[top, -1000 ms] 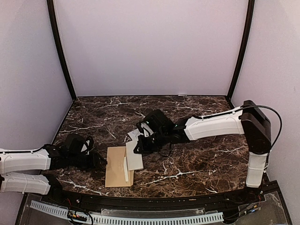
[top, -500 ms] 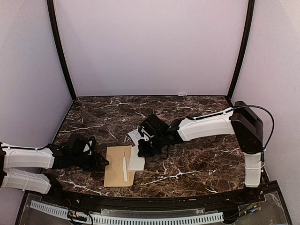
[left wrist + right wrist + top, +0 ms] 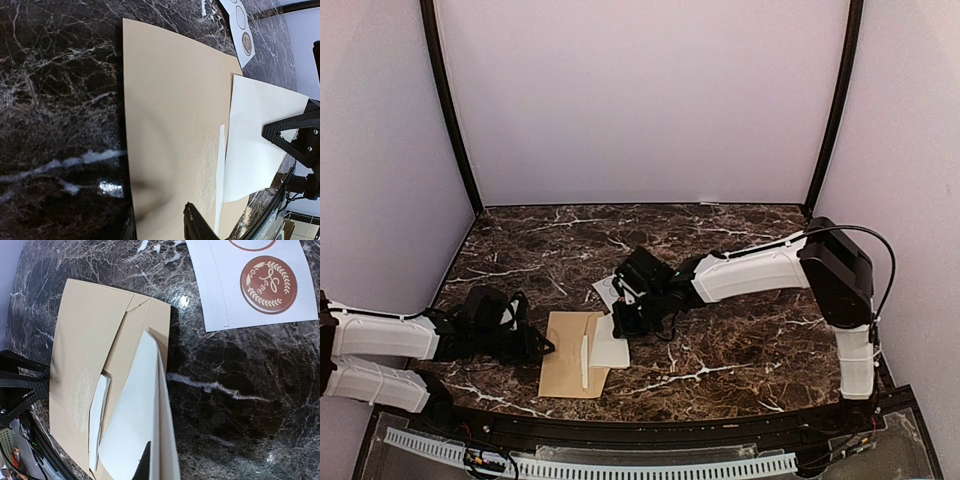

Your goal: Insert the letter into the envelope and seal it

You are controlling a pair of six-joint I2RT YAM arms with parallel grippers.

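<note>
From my remote station, the overhead view shows a dark marble table [image 3: 720,250] with white veins, and both arms reaching in low toward its near middle. The envelope [image 3: 565,365], a tan-brown kraft rectangle, lies flat near the front edge, left of centre, with its flap open and a thin white strip [image 3: 220,175] running along the inside. The letter [image 3: 610,348], a plain white sheet, overlaps the envelope's right side beside that strip. I cannot tell whether any of it has entered the pocket. The right gripper [image 3: 623,322] is pressed together on the letter's far edge, and its wrist camera shows the sheet rising up between the fingers. The left gripper [image 3: 535,346] sits at the envelope's left edge. Only one black finger [image 3: 192,225] shows clearly, just above the paper's near corner, but the jaws are spread, not nipping the paper. A small white sticker card [image 3: 250,285], printed with a brown round seal, lies just beyond the envelope.
</note>
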